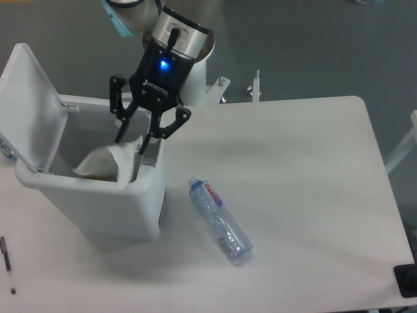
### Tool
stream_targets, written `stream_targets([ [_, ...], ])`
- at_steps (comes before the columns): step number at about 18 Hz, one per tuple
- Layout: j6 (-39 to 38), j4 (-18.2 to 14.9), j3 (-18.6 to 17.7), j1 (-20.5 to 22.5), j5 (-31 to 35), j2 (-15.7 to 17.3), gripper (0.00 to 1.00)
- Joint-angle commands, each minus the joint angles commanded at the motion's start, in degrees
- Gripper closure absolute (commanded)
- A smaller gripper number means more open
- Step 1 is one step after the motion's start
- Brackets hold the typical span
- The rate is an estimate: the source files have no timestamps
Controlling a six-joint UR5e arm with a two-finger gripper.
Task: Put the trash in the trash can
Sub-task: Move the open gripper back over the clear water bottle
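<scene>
Trash can (98, 202): pale rectangular bin on desk (306, 195), left side; hinged lid (29, 98) raised. Contents: crumpled white paper slip (104, 160) dropping into the opening near the right wall, something yellowish just visible beneath.
End effector (130, 139): above the bin's right rim, fingers spread wide, gripping nothing, paper just below the tips.
Water bottle (219, 220): lying on desk right of bin, blue cap toward bin.
Black pen (7, 264): desk, far left edge.

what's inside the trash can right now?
The crumpled white paper is dropping into the trash can, just under the open hand. A yellowish patch shows beneath it; the rest of the floor is hidden.
</scene>
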Motion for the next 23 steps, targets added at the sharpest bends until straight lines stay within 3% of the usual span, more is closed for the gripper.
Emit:
stream_targets([
  [6, -0.18, -0.09, 3.07, 0.00, 0.09, -2.89, 0.35],
  [10, -0.96, -0.26, 8.77, 0.26, 0.26, -7.81, 0.34],
  [14, -4.38, -0.61, 15.28, 0.70, 0.61, -13.78, 0.25],
  [21, -4.92, -1.05, 15.21, 5.62, 8.69, -19.24, 0.17],
  [23, -5.10, -2.63, 15.55, 5.71, 11.59, -20.82, 0.16],
])
